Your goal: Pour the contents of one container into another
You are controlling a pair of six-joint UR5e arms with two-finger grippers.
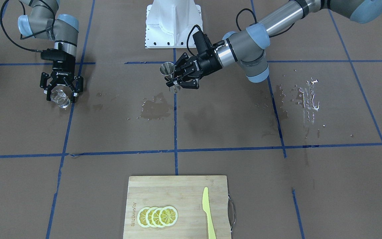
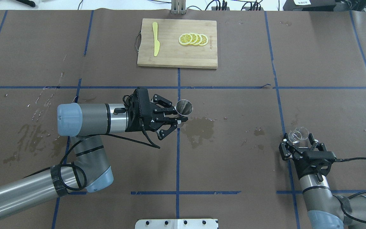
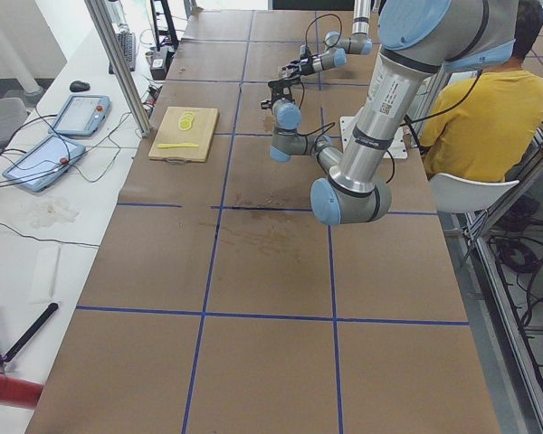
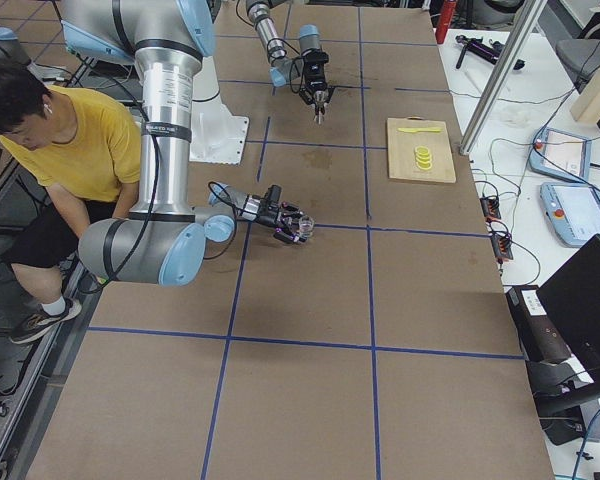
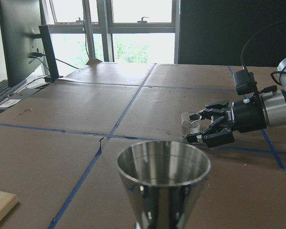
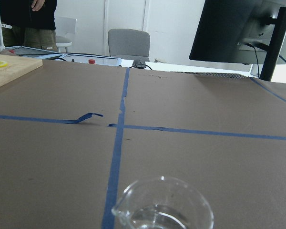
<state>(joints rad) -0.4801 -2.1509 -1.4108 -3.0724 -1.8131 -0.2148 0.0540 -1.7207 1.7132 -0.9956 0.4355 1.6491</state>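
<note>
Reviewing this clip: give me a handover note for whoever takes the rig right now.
Left gripper: shut on the jigger, held upright near the middle of the table; its top cone looks empty.
Right gripper: still open around the glass cup, far off on the robot's right side; a little clear liquid seems to be in it.
Done: the jigger is grasped. Nothing shows in the jigger yet. Wet patches lie on the table.
Left: grasp the cup, bring it over the jigger and tip it to pour.
</note>
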